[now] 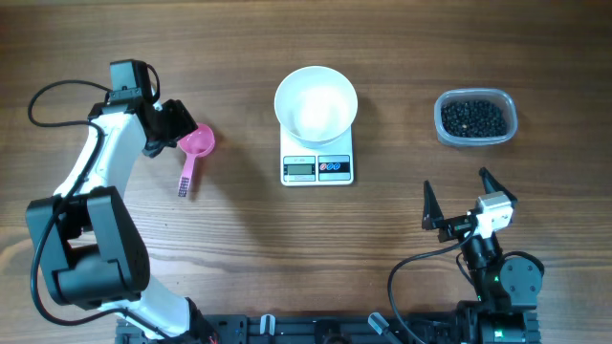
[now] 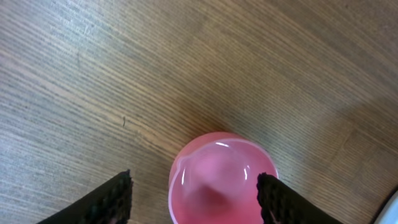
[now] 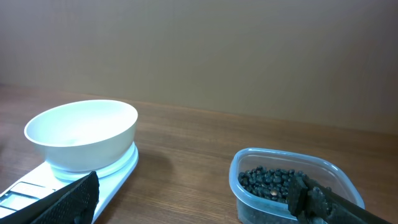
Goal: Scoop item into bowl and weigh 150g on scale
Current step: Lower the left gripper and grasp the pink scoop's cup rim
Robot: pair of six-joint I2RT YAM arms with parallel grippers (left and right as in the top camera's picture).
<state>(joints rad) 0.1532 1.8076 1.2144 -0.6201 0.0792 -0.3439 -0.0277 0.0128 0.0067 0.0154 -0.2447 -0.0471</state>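
**Left hand straddles the scoop's cup; beans wait on the far right**

Overhead: the left hand [image 1: 182,130] sits at the cup end of the pink scoop [image 1: 197,143], which lies flat on the counter [image 1: 239,239]. The scoop's long axis runs from the cup back toward the robot's side, handle tip slightly to the left. A white bowl [image 1: 316,100] stands on the scale [image 1: 317,168] at mid-counter. The beans [image 1: 471,117] fill a clear tub [image 1: 510,119] well apart on the right, so the scale lies between scoop and beans. The right hand [image 1: 456,182] is the nearer one to the tub. It is spread wide and holds nothing. The scale's display shows no figure I can read from here.

Left wrist: the left hand [image 2: 198,200] stands open with one finger on either side of the scoop's [image 2: 217,180] cup. The finger on the picture's left is clear of the rim. The other is at the rim, and whether it touches I cannot tell. Nothing is gripped. The cup is empty, and no writing shows.

Right wrist: the right hand [image 3: 196,199] is fully open and empty. The tub [image 3: 280,153] of beans [image 3: 267,180] lies just ahead near one finger. The empty bowl [image 3: 84,134] on the scale [image 3: 22,193] lies off toward the other. No brand or label can be read.
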